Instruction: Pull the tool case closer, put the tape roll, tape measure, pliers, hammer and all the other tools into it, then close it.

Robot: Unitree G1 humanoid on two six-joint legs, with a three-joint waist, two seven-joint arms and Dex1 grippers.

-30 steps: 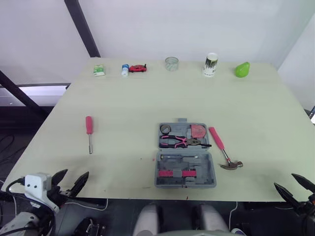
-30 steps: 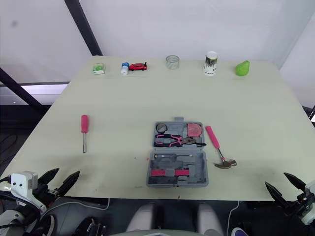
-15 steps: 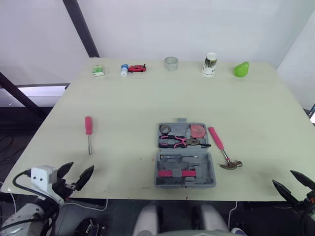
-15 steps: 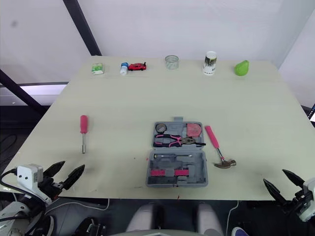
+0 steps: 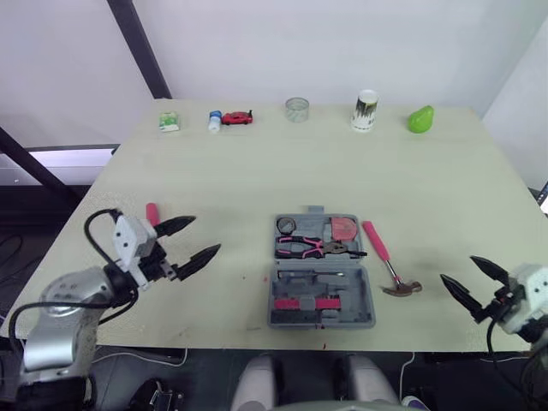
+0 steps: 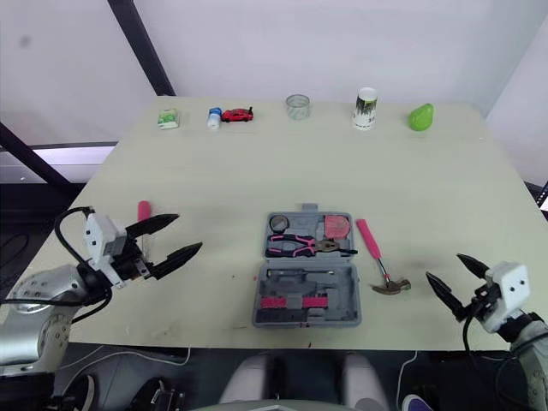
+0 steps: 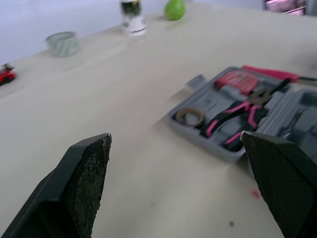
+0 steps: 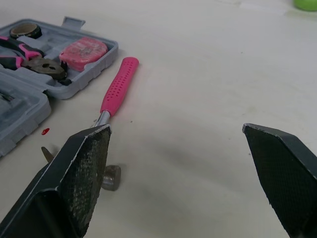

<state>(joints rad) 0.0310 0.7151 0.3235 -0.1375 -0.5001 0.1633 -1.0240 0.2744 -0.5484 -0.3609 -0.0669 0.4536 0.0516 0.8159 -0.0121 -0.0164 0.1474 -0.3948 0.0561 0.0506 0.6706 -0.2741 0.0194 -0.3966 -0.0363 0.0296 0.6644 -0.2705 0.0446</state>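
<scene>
Left eye view shows you the tool case [image 5: 322, 272] lying open on the counter [image 5: 257, 171], near the front edge at centre. Its far half holds the tape roll [image 5: 288, 225], pliers [image 5: 318, 247] and tape measure [image 5: 345, 228]. The hammer [image 5: 390, 259] lies on the counter just beside the case's right side, head toward the front edge. The left fingers [image 5: 175, 225] are spread wide over the counter left of the case, partly hiding a red-handled screwdriver [image 5: 152, 212]. The right fingers [image 5: 455, 289] are spread wide near the hammer head, holding nothing.
</scene>
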